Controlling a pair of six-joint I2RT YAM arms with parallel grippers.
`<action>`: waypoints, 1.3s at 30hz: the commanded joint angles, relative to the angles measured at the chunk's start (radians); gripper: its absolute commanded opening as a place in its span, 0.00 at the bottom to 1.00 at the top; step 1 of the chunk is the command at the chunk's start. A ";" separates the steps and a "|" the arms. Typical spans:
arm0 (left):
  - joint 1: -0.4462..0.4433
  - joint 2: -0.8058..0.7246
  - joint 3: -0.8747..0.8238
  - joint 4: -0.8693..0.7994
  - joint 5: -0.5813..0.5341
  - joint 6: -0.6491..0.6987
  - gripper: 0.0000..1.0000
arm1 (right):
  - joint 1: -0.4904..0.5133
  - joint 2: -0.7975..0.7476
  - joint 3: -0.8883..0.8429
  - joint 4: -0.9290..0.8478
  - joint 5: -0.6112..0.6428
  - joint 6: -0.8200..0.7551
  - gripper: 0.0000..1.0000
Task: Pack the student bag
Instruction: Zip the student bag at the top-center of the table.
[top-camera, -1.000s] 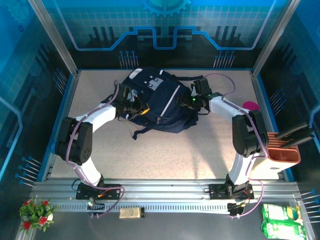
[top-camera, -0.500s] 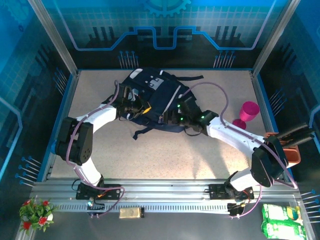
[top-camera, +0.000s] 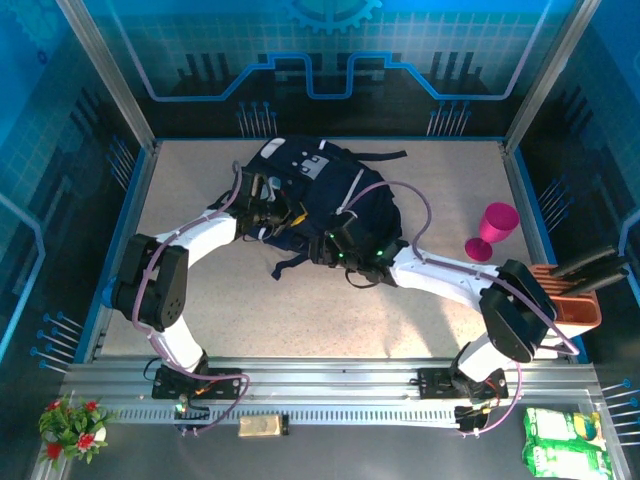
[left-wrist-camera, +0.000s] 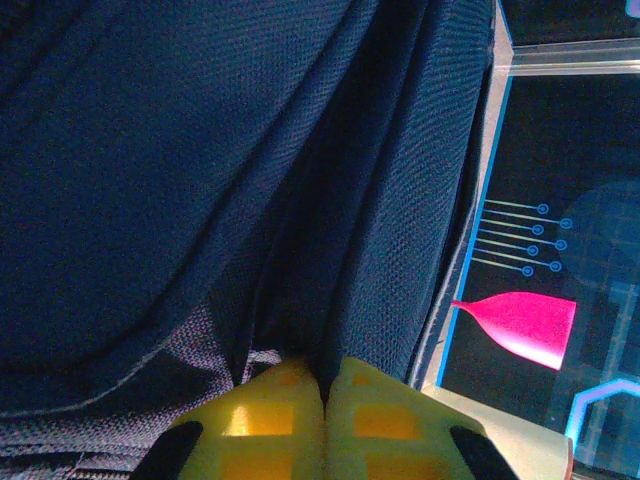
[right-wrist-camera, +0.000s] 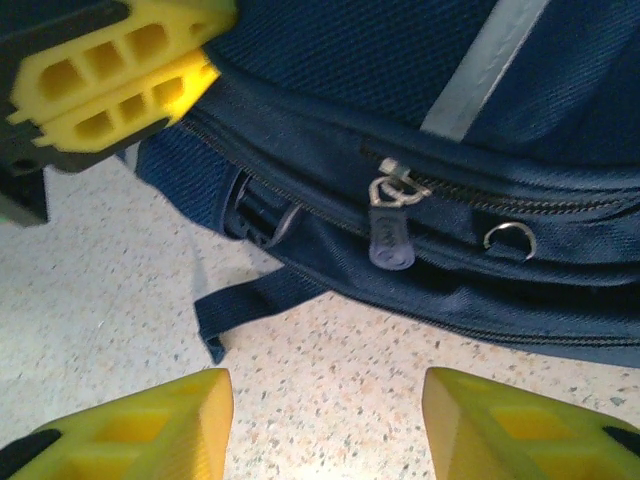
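The student bag (top-camera: 325, 195), dark navy with thin white stripes, lies at the back middle of the table. My left gripper (top-camera: 283, 218) sits at the bag's left side, shut with a fold of navy fabric (left-wrist-camera: 300, 200) pinched between its yellow fingertips (left-wrist-camera: 270, 410). At the bag's near edge, my right gripper (top-camera: 337, 250) is open well above the table; its yellow fingertips (right-wrist-camera: 130, 425) stand wide apart with only bare tabletop between them. Just beyond them I see a zipper pull (right-wrist-camera: 390, 238), a metal ring (right-wrist-camera: 510, 238) and a loose strap end (right-wrist-camera: 245, 305). The left gripper's fingers (right-wrist-camera: 110, 85) show there too.
A pink cup (top-camera: 492, 228) stands right of the bag. An orange holder (top-camera: 568, 310) with dark tools sits at the right edge. Blue-rimmed walls (top-camera: 150, 160) enclose the table. Open tabletop (top-camera: 330, 320) lies between the bag and the arm bases.
My right arm has swung from the bag's right side round to its near edge. The left gripper has kept its hold on the fabric.
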 joint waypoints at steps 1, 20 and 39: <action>-0.023 -0.009 0.003 0.057 0.070 -0.011 0.00 | 0.000 0.045 0.053 -0.006 0.119 0.010 0.47; -0.027 -0.009 0.009 0.037 0.091 -0.002 0.00 | -0.019 0.297 0.335 -0.277 0.224 0.058 0.28; 0.021 0.000 0.038 -0.029 0.066 0.059 0.00 | -0.081 0.061 0.088 -0.299 0.297 -0.049 0.10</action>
